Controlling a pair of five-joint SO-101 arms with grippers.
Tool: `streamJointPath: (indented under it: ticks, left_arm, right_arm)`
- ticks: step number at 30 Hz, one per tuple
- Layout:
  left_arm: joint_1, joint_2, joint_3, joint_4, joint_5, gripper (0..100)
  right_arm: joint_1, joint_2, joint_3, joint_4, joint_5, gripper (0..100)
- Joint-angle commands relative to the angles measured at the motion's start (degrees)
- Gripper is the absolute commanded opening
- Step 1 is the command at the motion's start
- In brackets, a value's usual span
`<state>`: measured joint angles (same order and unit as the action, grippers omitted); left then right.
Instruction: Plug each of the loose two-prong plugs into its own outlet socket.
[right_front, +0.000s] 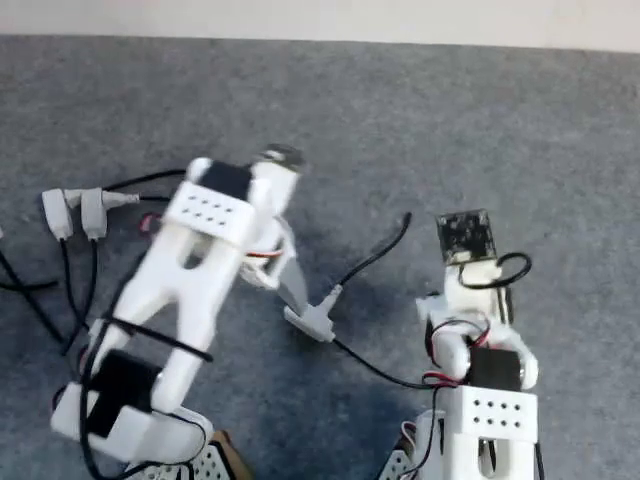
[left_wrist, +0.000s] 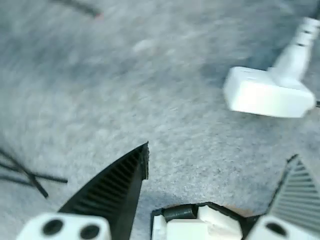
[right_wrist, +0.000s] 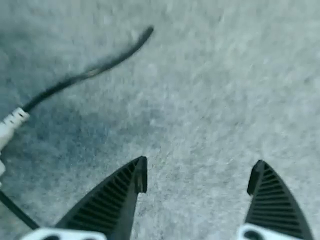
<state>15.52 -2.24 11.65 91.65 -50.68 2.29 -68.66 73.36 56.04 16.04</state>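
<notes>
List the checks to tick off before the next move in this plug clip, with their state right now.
1. Left gripper open: ok.
2. White plug between the left gripper's fingers: not ok; it lies on the carpet ahead of them.
3. Right gripper open, holding nothing: ok.
4. Black cord clear of the right gripper: ok; it lies apart on the carpet.
5. Plug's prong direction: cannot tell.
6. Two white connectors at the high view's left being sockets: cannot tell.
</notes>
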Motion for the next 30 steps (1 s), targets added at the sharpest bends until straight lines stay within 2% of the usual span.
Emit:
streamJointPath:
  ticks: [1,4,8,21,28,30]
  left_arm:
    - [1.9,2.2,-2.3,0.3,-14.0,40]
    - [2.0,3.3,-2.3,0.7,-29.8,39]
    - [4.6,3.7,-2.6,-0.2,-36.9,32]
    - [15.2,4.0,12.6,-18.8,-36.9,30]
    - [14.6,4.0,20.6,-26.7,-36.6,30]
    - [14.2,4.0,21.6,-28.3,-34.2,30]
  right_arm:
    - [-0.2,0.5,2.9,-4.6,0.6,30.5]
    - [-0.7,0.5,4.1,-5.5,0.6,30.5]
    - [-2.9,0.7,4.4,-5.4,0.6,30.5]
    - [-3.7,0.7,4.5,-5.3,0.6,30.5]
    - [-3.7,0.7,4.5,-5.2,0.6,30.5]
    - [-4.0,0.7,4.5,-5.2,0.6,30.5]
